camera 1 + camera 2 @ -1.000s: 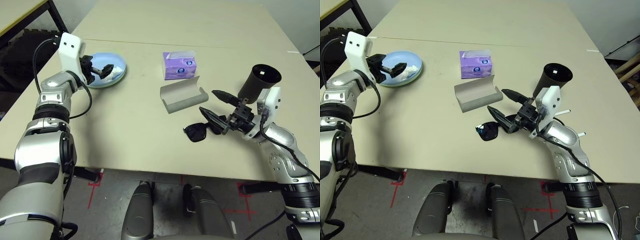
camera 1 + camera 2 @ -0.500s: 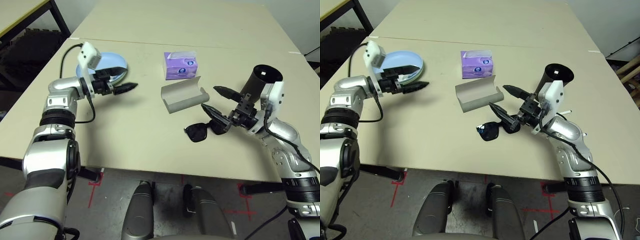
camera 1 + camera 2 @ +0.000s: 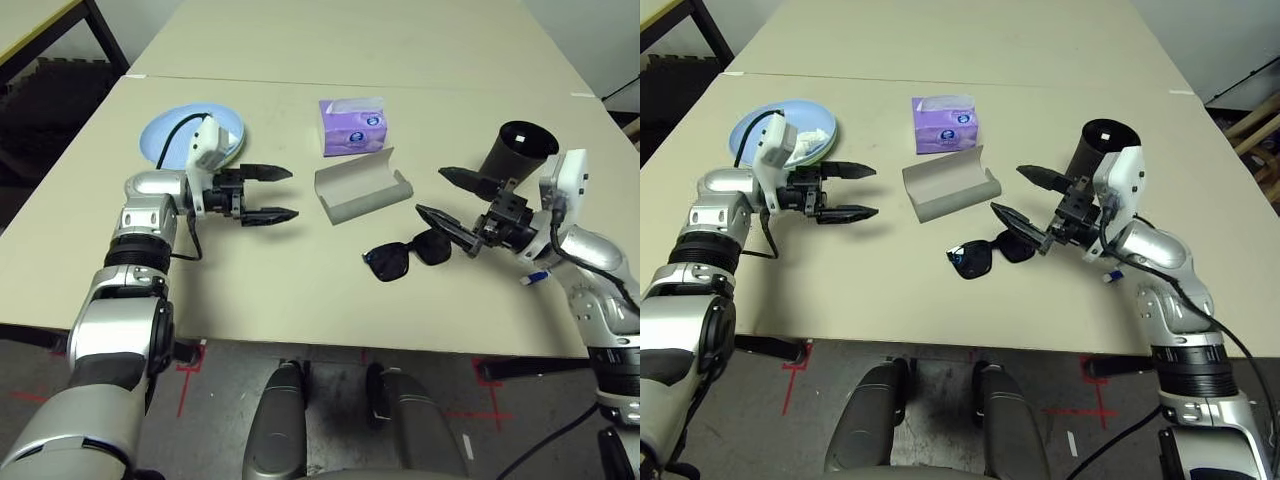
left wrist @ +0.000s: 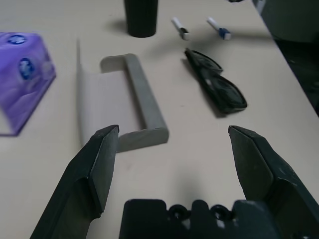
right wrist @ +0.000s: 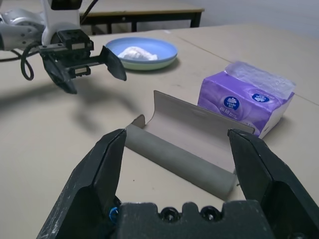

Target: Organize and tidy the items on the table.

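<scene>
- Beige table (image 3: 300, 290) carries everything, well spread out
- Your left gripper (image 3: 270, 193) and right gripper (image 3: 455, 197) both hang spread wide, grasping nothing
- Between them: open grey glasses case (image 3: 362, 189), black sunglasses (image 3: 408, 255) loose beside it
- Tissue (image 3: 812, 140) already on the stacked plates (image 3: 752, 128); sunglasses and pens (image 4: 180, 28) look left

Bench (image 3: 300, 290) matte beige. Tissue box (image 3: 352, 127) purple, blue-white round logos, clear whitish top. Glasses case (image 3: 362, 187) grey, open. Sunglasses (image 3: 408, 254) black, dark lenses. Cup (image 3: 518, 150) black. Plate (image 3: 170, 136) light blue over pale green one; tissue (image 5: 135, 52) white. Pens (image 4: 199, 27) white, blue caps. Both claws black, forearms silver, wrist housings white.
</scene>
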Controlling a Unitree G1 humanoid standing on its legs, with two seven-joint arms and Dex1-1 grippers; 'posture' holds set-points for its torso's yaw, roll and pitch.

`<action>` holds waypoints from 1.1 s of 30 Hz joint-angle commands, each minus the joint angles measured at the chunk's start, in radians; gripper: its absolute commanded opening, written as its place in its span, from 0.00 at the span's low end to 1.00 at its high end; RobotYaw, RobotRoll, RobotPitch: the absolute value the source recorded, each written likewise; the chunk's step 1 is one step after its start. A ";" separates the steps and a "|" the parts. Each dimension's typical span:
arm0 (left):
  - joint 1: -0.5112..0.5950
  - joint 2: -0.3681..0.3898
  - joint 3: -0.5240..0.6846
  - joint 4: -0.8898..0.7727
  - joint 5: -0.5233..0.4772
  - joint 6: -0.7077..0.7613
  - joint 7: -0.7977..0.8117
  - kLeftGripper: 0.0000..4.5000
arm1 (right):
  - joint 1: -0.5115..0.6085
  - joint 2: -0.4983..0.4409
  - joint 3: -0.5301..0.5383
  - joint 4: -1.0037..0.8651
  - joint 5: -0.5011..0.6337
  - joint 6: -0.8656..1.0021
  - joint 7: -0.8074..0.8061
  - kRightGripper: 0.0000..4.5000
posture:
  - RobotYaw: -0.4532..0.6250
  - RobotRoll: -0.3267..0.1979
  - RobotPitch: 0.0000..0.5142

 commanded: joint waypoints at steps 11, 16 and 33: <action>0.046 -0.023 -0.039 -0.056 -0.033 -0.015 -0.015 0.99 | -0.111 -0.197 0.170 -0.145 -0.114 0.226 0.096 1.00 | 0.53 0.62 0.45; 0.061 -0.023 -0.038 -0.069 -0.031 -0.024 -0.010 0.99 | -0.133 -0.258 0.282 -0.180 -0.249 0.184 0.151 1.00 | 0.54 0.62 0.45; 0.067 -0.033 -0.041 -0.070 -0.024 -0.045 0.015 0.99 | -0.365 -0.295 0.561 -0.177 -0.609 0.197 0.347 1.00 | 0.55 0.62 0.44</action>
